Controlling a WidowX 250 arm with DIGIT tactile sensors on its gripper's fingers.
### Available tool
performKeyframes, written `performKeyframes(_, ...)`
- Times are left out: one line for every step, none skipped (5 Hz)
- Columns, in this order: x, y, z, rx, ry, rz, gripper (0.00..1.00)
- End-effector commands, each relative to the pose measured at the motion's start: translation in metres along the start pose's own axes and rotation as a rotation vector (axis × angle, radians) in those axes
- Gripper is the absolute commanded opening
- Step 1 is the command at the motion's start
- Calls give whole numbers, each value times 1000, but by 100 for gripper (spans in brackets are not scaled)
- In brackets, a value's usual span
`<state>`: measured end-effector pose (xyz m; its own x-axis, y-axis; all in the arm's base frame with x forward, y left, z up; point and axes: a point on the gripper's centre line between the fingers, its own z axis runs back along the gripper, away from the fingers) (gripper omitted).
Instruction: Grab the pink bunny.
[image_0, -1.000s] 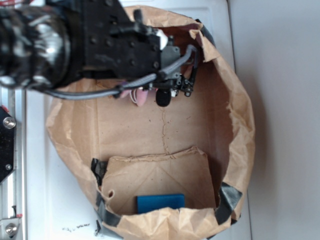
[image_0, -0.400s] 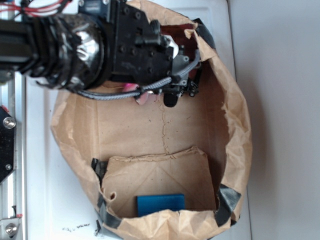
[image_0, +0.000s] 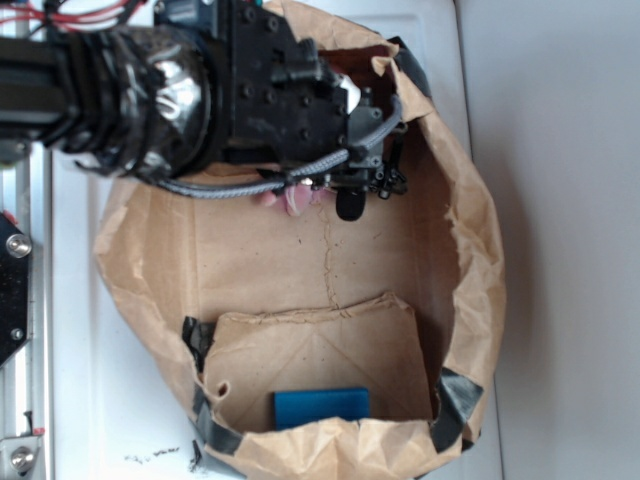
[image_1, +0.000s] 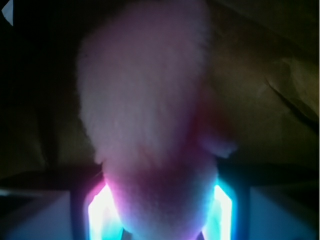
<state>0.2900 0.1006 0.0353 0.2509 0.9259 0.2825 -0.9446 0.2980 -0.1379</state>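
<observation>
The pink bunny (image_1: 150, 110) is a fuzzy pale-pink plush that fills the middle of the wrist view, its lower end squeezed between my two glowing finger pads (image_1: 100, 210). My gripper (image_1: 161, 212) is shut on it. From the exterior camera only a small pink patch of the bunny (image_0: 296, 200) shows under the black gripper (image_0: 322, 198), which reaches into the upper part of the brown paper bag (image_0: 478, 250). The arm hides the rest of the toy.
The bag has crumpled raised walls with black tape at its corners (image_0: 455, 395). A flat blue rectangle (image_0: 322, 404) lies in the bag's lower folded section. A metal rail (image_0: 20, 300) runs along the left edge of the white surface.
The arm has shifted right and a little down inside the bag, and the pink patch has moved with the fingers, showing slightly more below them.
</observation>
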Motion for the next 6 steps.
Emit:
performKeyframes(11, 2, 33, -85, -25, 4, 0)
performKeyframes(-1, 0, 61, -161, 27, -54, 0)
performKeyframes(-1, -6, 73, -209, 52, -89, 0)
performKeyframes(-1, -23, 81, -368, 156, -289, 0)
performKeyframes(-14, -34, 107, -426, 202, -529, 0)
performKeyframes(-27, -35, 131, -428, 256, -783, 0)
